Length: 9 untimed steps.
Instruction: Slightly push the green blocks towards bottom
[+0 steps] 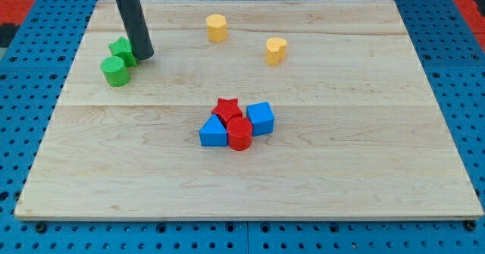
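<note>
Two green blocks sit at the view's upper left of the wooden board: a green star-like block and a green cylinder just below and left of it, touching. My tip is the lower end of the dark rod, which comes down from the view's top. It stands right beside the green star-like block, on its right side, touching or nearly touching it.
Two yellow blocks sit toward the view's top: a hexagonal one and a heart-like one. A cluster lies mid-board: red star, blue cube, blue wedge, red cylinder. The board's edge borders a blue pegboard.
</note>
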Each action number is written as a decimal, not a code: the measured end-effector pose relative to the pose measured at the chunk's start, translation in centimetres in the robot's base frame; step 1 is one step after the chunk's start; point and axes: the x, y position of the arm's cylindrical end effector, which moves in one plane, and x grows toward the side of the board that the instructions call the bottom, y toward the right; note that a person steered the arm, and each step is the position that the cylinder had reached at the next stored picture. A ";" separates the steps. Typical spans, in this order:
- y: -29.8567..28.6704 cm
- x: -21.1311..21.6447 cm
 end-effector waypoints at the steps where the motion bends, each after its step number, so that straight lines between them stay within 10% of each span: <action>1: -0.4 -3.3; 7: -2.3 -1.3; 9: 7.3 -4.9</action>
